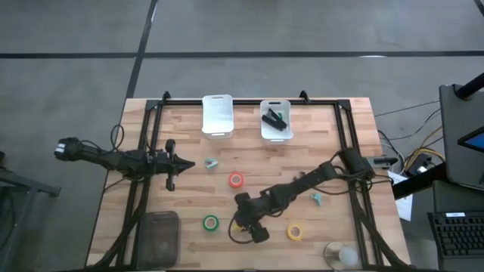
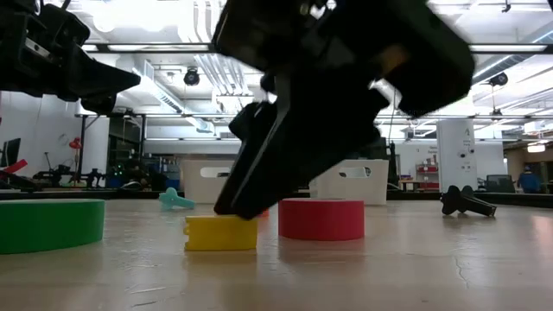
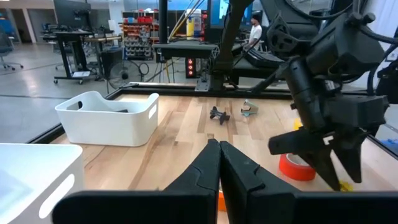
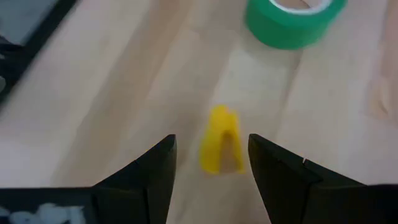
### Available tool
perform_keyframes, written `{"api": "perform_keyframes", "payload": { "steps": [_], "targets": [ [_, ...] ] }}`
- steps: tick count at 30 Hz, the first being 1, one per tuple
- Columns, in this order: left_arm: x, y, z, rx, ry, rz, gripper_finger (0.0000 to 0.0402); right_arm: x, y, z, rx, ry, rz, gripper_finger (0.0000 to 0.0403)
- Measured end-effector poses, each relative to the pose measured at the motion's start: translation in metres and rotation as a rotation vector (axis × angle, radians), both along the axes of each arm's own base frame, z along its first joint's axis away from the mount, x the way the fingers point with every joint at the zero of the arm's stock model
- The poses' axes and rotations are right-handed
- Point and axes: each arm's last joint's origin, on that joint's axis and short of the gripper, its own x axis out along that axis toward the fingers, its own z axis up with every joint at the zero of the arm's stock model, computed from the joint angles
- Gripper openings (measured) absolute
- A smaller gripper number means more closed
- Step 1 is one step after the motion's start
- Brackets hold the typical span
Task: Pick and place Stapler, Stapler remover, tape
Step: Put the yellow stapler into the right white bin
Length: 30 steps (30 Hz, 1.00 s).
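Observation:
My right gripper [image 4: 211, 171] is open and low over the table near its near edge. Its fingers stand on either side of a small yellow piece [image 4: 221, 146] without touching it; the same piece [image 2: 220, 233] lies flat on the wood. Close by lie the green tape roll [image 1: 210, 223], the red roll [image 1: 237, 180] and the yellow roll [image 1: 295, 231], each flat on the table. The black stapler [image 1: 272, 118] lies inside the right white bin [image 1: 276, 134]. My left gripper [image 3: 219, 155] is shut and waits above the table's left side, beside a teal stapler remover [image 1: 212, 163].
A second white bin [image 1: 217, 115] stands at the far edge, left of the stapler's bin. Another teal remover [image 1: 318, 199] lies under the right arm. A dark grey box [image 1: 156, 236] sits at the near left corner and a clear round object [image 1: 340, 255] at the near right.

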Motion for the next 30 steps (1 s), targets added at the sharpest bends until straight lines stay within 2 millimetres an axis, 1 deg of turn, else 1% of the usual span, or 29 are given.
{"api": "perform_keyframes", "payload": {
  "steps": [3,16,30],
  "targets": [
    [0.0000,0.0000,-0.0003,0.001,0.004,0.000,0.0012,-0.0001,0.0000,-0.0042,-0.007,0.010,-0.010,0.0196],
    [0.0000,0.0000,-0.0009,0.002,0.009,0.000,0.0012,-0.0009,-0.0002,-0.0063,-0.023,0.010,-0.026,0.0193],
    [0.0000,0.0000,-0.0009,0.002,0.009,0.000,0.0012,0.0000,-0.0002,-0.0057,-0.031,-0.009,-0.009,0.0132]
  ]
}}
